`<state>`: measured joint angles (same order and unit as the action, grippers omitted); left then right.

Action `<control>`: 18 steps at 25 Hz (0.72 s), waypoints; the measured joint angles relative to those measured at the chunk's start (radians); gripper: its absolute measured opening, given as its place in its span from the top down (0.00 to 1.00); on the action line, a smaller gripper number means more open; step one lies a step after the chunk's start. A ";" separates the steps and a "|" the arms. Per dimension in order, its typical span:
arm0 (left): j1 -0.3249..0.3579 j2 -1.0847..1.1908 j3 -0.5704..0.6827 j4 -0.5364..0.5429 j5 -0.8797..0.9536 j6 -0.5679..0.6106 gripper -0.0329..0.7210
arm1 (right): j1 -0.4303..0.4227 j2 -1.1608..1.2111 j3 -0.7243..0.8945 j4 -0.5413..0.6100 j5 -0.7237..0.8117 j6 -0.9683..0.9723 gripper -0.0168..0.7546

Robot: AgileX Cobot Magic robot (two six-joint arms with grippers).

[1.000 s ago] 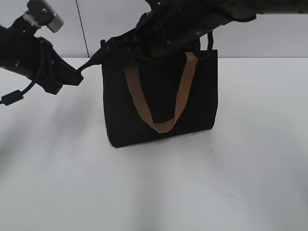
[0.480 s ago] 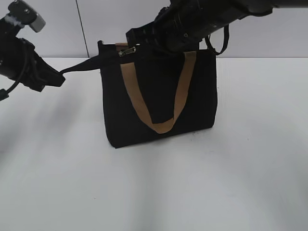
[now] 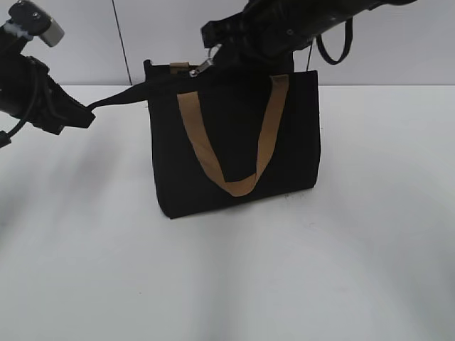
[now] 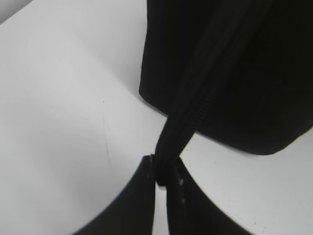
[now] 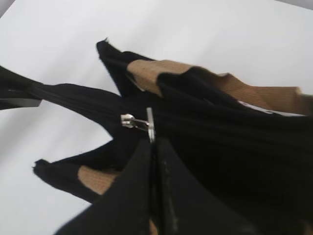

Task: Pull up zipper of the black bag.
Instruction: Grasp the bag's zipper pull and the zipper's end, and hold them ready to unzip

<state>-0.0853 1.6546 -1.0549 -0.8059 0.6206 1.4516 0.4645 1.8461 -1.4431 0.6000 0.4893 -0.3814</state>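
Note:
The black bag [image 3: 234, 142] stands upright on the white table, its tan strap [image 3: 234, 185] hanging down its front. The zipper [image 5: 83, 100] runs along the top rim and its tail stretches out to the left. My left gripper [image 3: 84, 117] is shut on that zipper tail [image 4: 168, 147] and holds it taut. My right gripper [image 3: 212, 55] hovers over the bag's top left and is shut on the silvery ring pull [image 5: 149, 125], which also shows in the exterior view [image 3: 201, 67]. The bag's tan strap ends [image 5: 151, 71] show beside the rim.
The white table [image 3: 227, 284] spreads all round the bag. A grey wall [image 3: 85, 42] with a dark vertical seam stands behind. A black cable loop [image 3: 334, 46] hangs from my right arm above the bag's right end.
My right gripper has moved right along the bag's top with the ring pull. My left gripper has pulled left, stretching the zipper tail taut, then held still.

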 joint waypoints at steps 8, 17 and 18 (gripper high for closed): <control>0.002 0.000 0.000 0.001 0.000 -0.001 0.92 | -0.153 0.000 -0.015 0.000 0.109 -0.001 0.98; 0.002 0.000 0.000 -0.001 0.001 -0.001 0.92 | -0.281 -0.001 -0.017 -0.016 0.169 -0.027 0.98; 0.002 0.000 0.000 -0.003 0.003 -0.001 0.92 | -0.287 -0.001 -0.017 -0.016 0.176 -0.028 0.98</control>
<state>-0.0834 1.6546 -1.0549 -0.8090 0.6234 1.4508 0.1775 1.8454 -1.4596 0.5843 0.6658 -0.4091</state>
